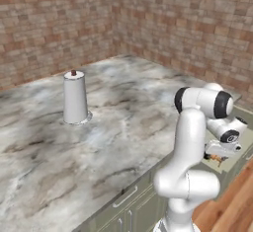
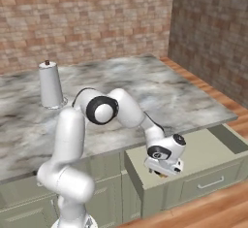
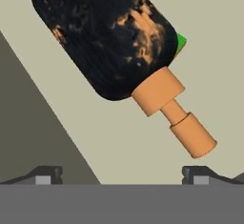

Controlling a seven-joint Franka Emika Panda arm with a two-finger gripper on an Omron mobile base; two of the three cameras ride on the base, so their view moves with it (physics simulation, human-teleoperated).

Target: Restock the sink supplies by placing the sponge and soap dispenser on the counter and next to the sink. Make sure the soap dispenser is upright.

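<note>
The soap dispenser (image 3: 105,37), a black bottle mottled with orange and ending in an orange-tan nozzle, lies on its side on the floor of an open drawer (image 2: 213,149). A bright green corner of the sponge (image 3: 180,42) peeks out from behind the bottle. My gripper (image 3: 123,176) hangs just above them, open, its fingertips (image 3: 47,174) spread wide with nothing between them. From the base views the hand (image 2: 162,169) (image 1: 220,154) reaches down into the drawer below the edge of the marble counter (image 1: 123,127) (image 2: 169,96). The sink is out of view.
A tall white tapered container with a dark knob (image 1: 75,97) (image 2: 50,84) stands upright on the counter at the back left. Brick walls close the back and right. The open drawer (image 1: 239,144) juts out over the wooden floor.
</note>
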